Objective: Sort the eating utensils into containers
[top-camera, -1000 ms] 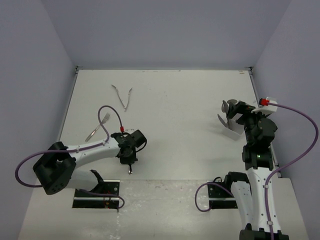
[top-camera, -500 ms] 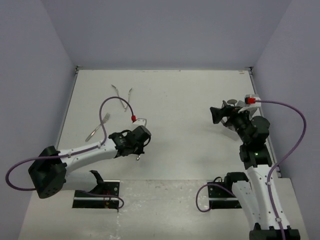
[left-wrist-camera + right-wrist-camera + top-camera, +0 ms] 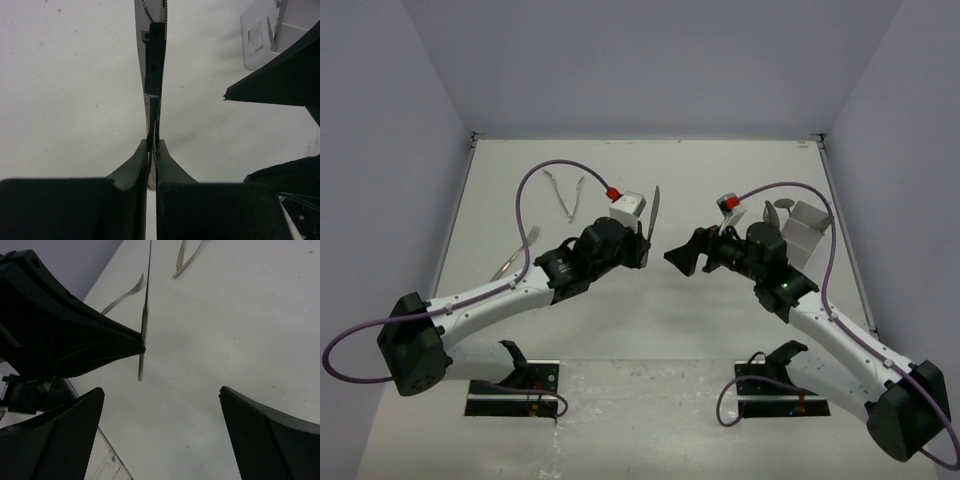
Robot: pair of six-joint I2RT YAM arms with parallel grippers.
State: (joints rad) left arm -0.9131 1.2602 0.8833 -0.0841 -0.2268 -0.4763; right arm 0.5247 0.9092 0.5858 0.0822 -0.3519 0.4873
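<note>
My left gripper is shut on a silver table knife, held above the table with the blade pointing to the far side. My right gripper is open and empty, facing the left gripper from the right, a short gap away. In the right wrist view the knife hangs from the left gripper's dark fingers. The white container stands at the right with utensils in it.
Two utensils lie in a V at the far left of the table. A fork lies near the left wall. The table's near edge shows at the lower left of the right wrist view.
My left gripper lifted the knife off the near table and swung up and right to the centre. My right gripper left the container and swung left to face it.
</note>
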